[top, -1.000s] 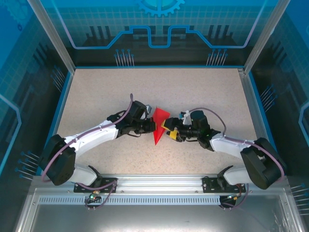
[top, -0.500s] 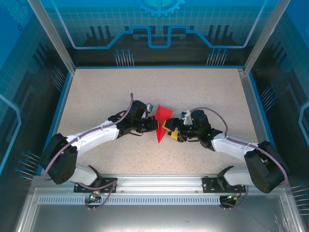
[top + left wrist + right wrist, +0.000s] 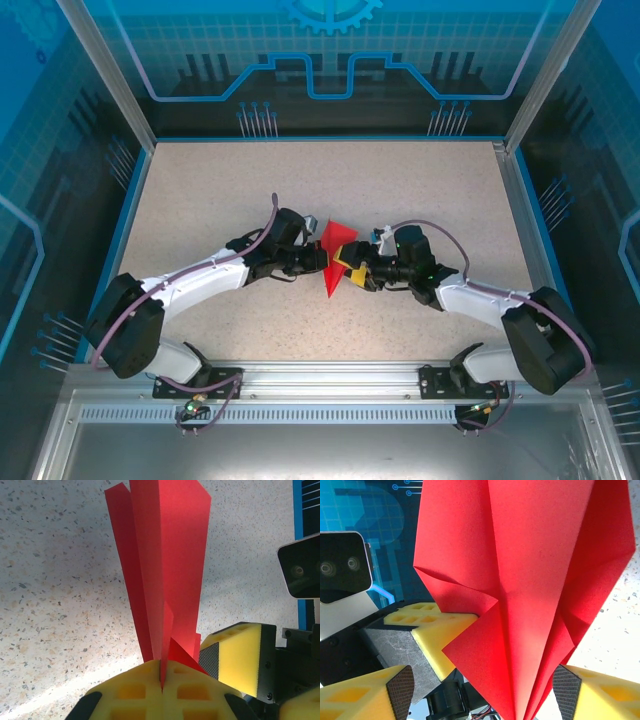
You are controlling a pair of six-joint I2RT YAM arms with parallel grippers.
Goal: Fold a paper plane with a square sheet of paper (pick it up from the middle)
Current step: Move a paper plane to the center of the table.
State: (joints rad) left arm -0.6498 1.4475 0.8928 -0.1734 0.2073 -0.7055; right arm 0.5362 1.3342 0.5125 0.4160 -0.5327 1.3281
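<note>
The folded red paper (image 3: 334,255) is held near the middle of the table (image 3: 420,190), between the two arms. The left gripper (image 3: 162,672) is clamped on it. Its yellow pads (image 3: 132,690) are pressed together with the paper's creased edge pinched between them, and the layers are seen fanning out from the pinch. The right gripper (image 3: 485,700) is spread wide, with one pad (image 3: 365,692) placed on each side of the paper's narrow end. Whether either pad touches the paper cannot be told.
</note>
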